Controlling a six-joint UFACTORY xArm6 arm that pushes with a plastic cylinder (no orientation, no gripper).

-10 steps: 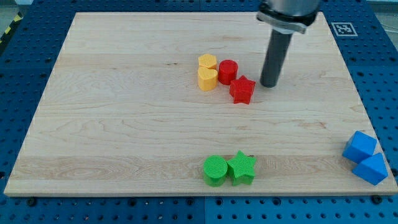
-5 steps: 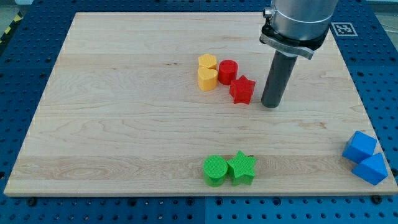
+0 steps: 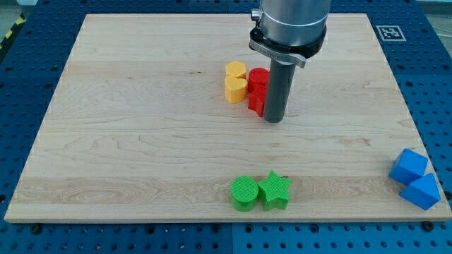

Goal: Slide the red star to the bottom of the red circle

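The red star (image 3: pixel 256 101) sits just below the red circle (image 3: pixel 258 77) near the board's middle, touching it, and the rod partly hides the star. My tip (image 3: pixel 274 118) rests on the board against the star's right side. The red circle stands beside two yellow blocks.
Two yellow blocks (image 3: pixel 235 82) stand left of the red circle, touching it. A green circle (image 3: pixel 245 192) and a green star (image 3: pixel 274 190) lie near the board's bottom edge. Two blue blocks (image 3: pixel 414 178) sit on the board at the lower right.
My tip moved toward the board's bottom edge, then left, against the red star. The star slid left, ending under the red circle.
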